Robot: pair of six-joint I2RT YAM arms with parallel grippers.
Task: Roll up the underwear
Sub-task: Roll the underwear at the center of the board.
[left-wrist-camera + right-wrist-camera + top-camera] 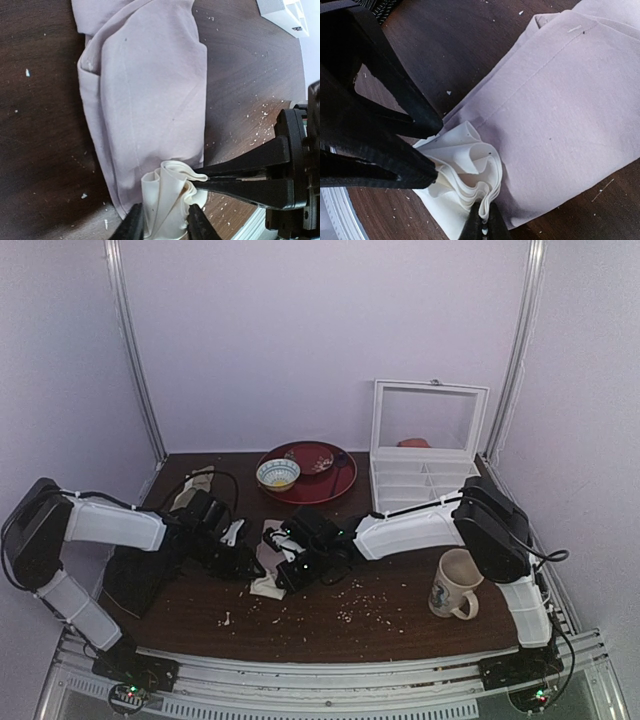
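Observation:
The underwear (145, 90) is a pale pink folded strip lying on the dark table, with its whitish waistband (170, 195) bunched into folds at the near end. My left gripper (166, 227) has a finger on each side of the bunched waistband and is shut on it. My right gripper (485, 229) is shut on the stacked waistband folds (470, 170) from the other side. In the top view both grippers, left (243, 558) and right (290, 568), meet over the underwear (268, 585) at the table's middle and hide most of it.
A mug (455, 585) stands at the near right. A white compartment box (425, 475) with its lid up, a red plate (335, 483) and a bowl (277, 474) are at the back. A black cloth (135, 580) and a beige cloth (195, 485) lie left. Crumbs dot the table.

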